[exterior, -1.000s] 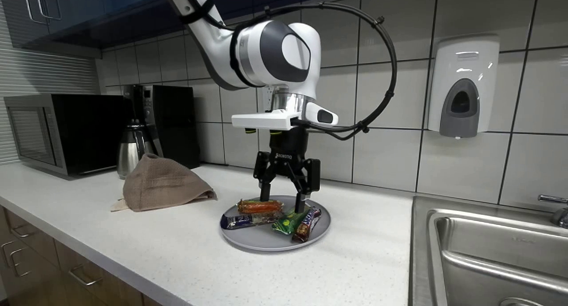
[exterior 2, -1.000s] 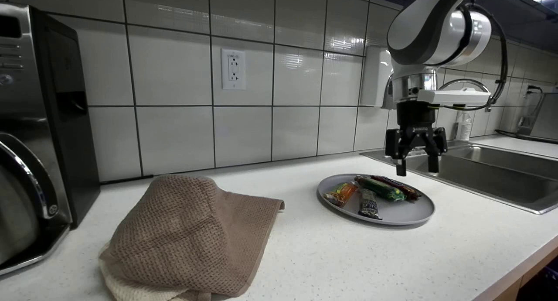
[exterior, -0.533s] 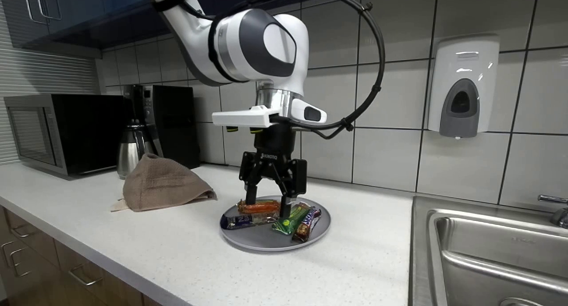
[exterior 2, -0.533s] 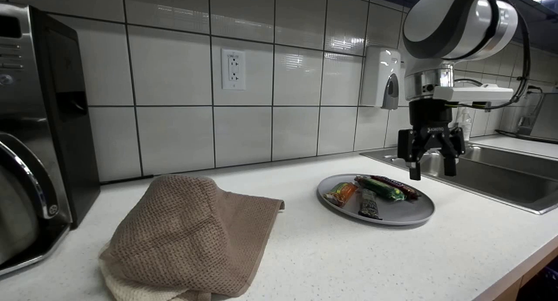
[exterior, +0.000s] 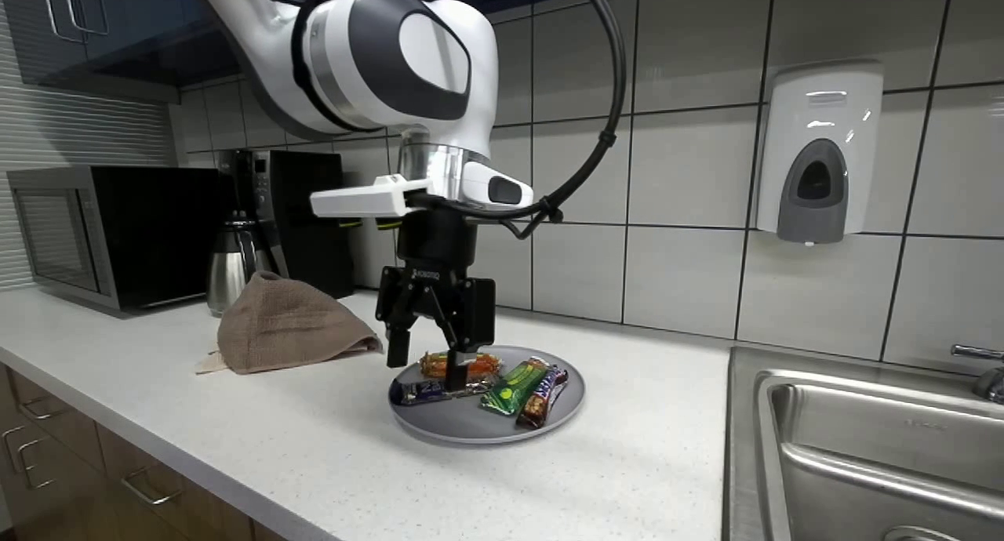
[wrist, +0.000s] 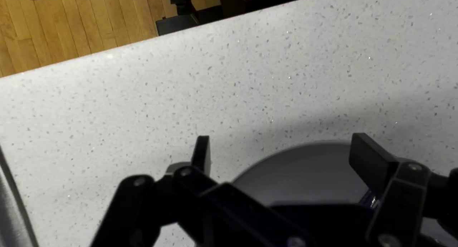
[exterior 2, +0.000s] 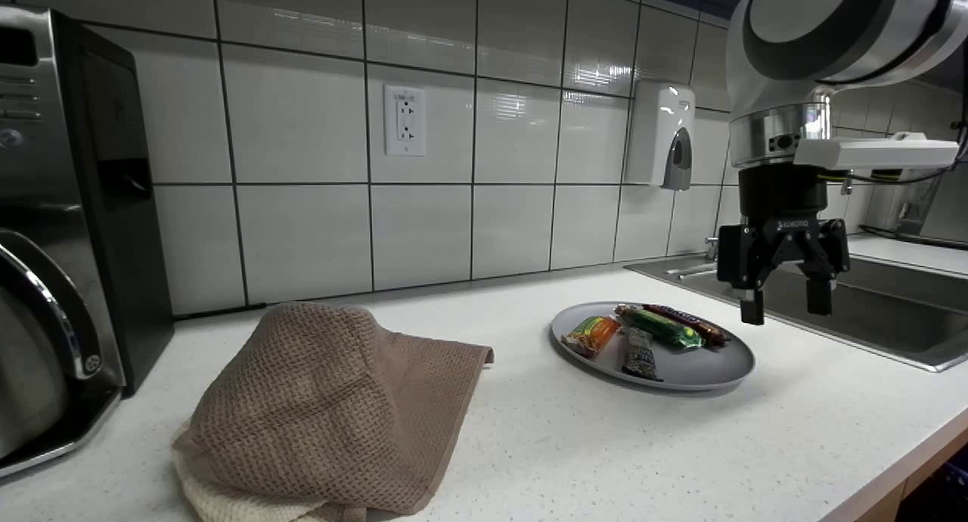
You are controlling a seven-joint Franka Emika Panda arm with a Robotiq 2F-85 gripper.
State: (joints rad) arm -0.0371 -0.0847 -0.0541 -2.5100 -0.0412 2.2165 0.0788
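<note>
1. At the gripper (exterior 2: 786, 312): hangs in the air with jaws spread wide; has hold of nothing.
2. Below, in the wrist view: shows a grey plate (wrist: 304, 175), lower than the fingers (wrist: 372, 159), with its rim curving across the span between them.
3. In an exterior view, partly behind a fingertip: a dark-blue bar (exterior: 420, 391) and an orange bar (exterior: 485, 365), on the plate.
4. Farther to the picture's right: a green bar (exterior: 514, 386) and a brown bar (exterior: 541, 400), side by side.
5. To the picture's left of the fingertips, in an exterior view: all four bars, untouched.
6. Outermost: a heaped brown cloth (exterior: 286, 325); opposite, a steel sink (exterior: 743, 447).
</note>
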